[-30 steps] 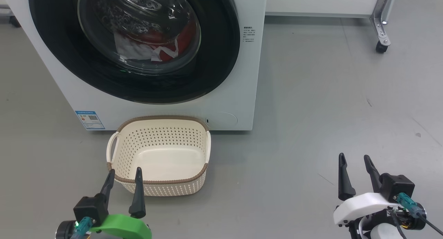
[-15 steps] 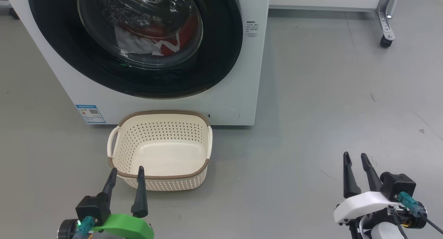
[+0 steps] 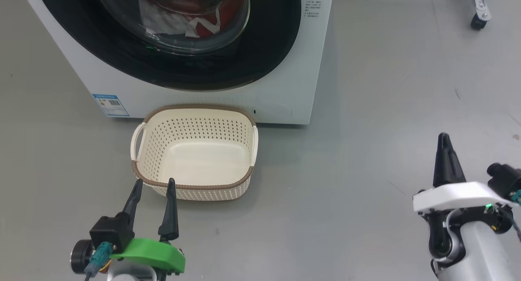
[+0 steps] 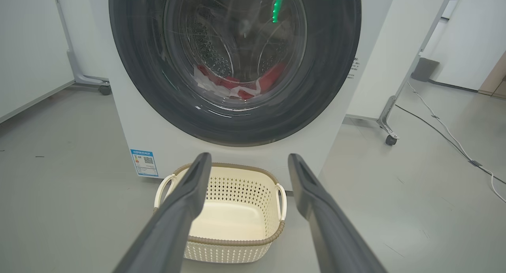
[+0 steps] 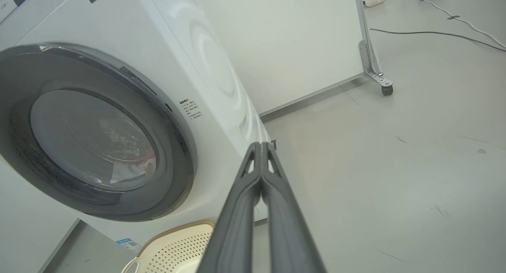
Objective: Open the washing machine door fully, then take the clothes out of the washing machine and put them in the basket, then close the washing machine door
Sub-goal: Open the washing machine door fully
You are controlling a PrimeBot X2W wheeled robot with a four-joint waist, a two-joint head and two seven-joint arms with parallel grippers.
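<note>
- Grey floor runs under everything; the washer stands at the back, its door shut flush against the front.
- From the head view I get both end effectors and the basket from above, but the door is cropped at the top. The left wrist view gives me more of its circle, plus a cable on the floor off to one side.
- On the right wrist view I see the washer's side panel and a wheeled partition leg behind it.
- Red and white clothes lie in the drum behind the glass.
- On the floor just before the washer, below the door, sits the basket, its bare bottom showing.
- My left end effector hovers by the basket's near rim, fingers well apart, holding nothing.
- My right end effector is off to the right over bare floor, fingers pressed together on nothing.
</note>
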